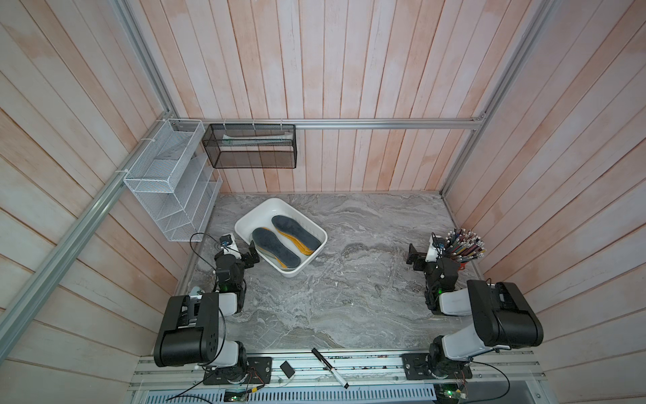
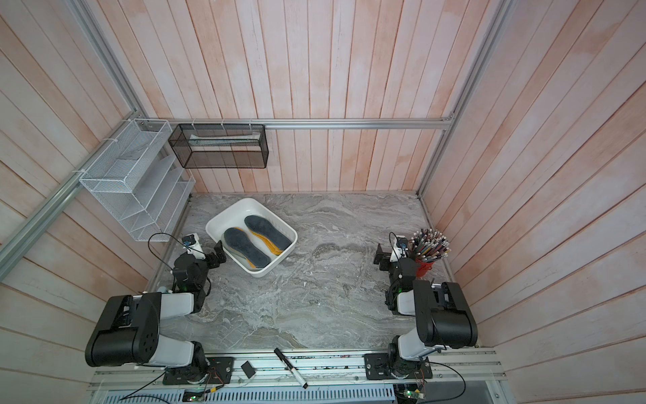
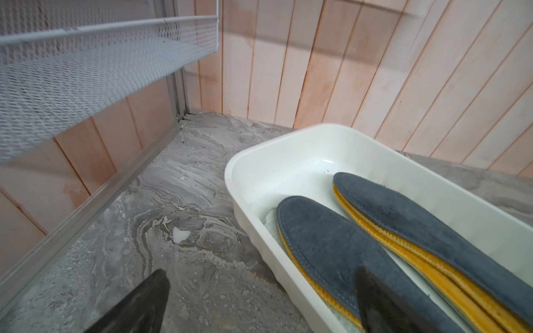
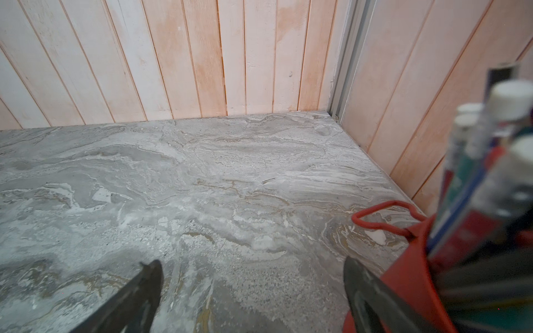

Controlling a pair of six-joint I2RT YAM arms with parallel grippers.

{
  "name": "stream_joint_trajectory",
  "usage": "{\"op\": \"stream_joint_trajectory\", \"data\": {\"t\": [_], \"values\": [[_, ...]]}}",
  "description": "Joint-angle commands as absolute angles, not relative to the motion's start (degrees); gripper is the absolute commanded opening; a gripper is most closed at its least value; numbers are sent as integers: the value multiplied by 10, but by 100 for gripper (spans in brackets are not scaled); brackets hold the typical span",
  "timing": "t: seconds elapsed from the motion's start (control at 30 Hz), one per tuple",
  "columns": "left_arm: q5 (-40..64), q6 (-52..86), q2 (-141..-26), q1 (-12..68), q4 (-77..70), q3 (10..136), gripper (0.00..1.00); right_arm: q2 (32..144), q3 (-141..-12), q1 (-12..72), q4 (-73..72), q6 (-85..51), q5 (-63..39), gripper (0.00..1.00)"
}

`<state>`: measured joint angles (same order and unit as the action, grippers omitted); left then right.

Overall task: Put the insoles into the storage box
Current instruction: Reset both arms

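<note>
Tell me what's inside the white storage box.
Two dark grey insoles lie on top, side by side; orange-yellow insoles and a pale insole peek out beneath. Their number is covered.

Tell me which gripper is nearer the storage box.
Left. The left gripper hangs right beside the storage box's rim, fingers open and empty. The right gripper is far across the table, beside the red pen holder.

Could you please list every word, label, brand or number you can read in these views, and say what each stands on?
No text can be read anywhere.
The pens in the red holder: any print is too blurred or too small.
The marker on the front rail: too small to tell.
The insoles and storage box: no marking shows.
</note>
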<state>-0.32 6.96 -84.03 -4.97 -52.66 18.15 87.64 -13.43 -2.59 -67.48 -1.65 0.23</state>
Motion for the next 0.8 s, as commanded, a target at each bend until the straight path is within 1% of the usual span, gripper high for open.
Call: {"op": "stream_joint_trajectory", "data": {"t": [0.0,0.03,0.17,0.2,0.27,0.37,0.77], "values": [[36,47,-868,-41,-588,184,100,870,-144,-23,-681,-15,12,98],[36,28,-877,-36,-607,180,100,870,-144,-23,-680,-14,12,98],[38,18,-884,-30,-630,168,100,869,-144,-23,-680,-14,12,98],[16,15,-886,-21,-641,163,100,869,-144,-23,-680,-15,12,99],[-66,11,-885,7,-649,159,100,869,-144,-24,-679,-14,12,98],[-107,30,-886,7,-652,158,100,869,-144,-23,-680,-14,12,98],[-106,30,-884,6,-656,154,100,869,-144,-24,-680,-14,12,98]]}}
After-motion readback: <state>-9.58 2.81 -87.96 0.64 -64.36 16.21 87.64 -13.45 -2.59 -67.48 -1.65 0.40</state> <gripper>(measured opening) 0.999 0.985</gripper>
